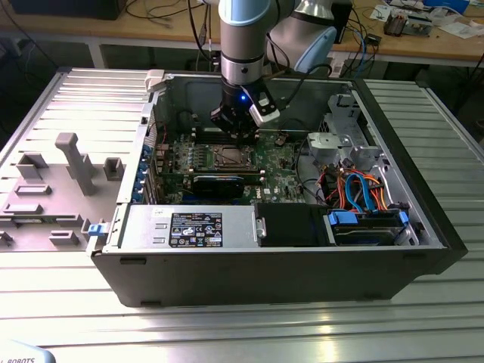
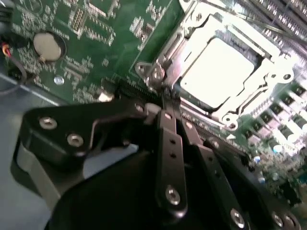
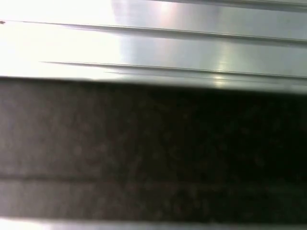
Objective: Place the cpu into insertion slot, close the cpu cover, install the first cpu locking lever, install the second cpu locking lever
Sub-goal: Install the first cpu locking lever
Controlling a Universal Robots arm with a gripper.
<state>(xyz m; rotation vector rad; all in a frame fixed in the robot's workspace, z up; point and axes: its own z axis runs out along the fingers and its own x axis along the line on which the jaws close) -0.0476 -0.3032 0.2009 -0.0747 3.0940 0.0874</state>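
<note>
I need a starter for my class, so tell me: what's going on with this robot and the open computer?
A robot arm reaches into an open computer case, its gripper low over the green motherboard beside the insertion slot. In the second wrist view the cpu already sits in the slot, with the cpu cover framing it. The fingers are together, their tips at the socket's corner.

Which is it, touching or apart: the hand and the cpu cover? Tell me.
Cannot tell. In the second wrist view the hand closes beside the cpu cover, at its corner; neither contact nor gap shows.
</note>
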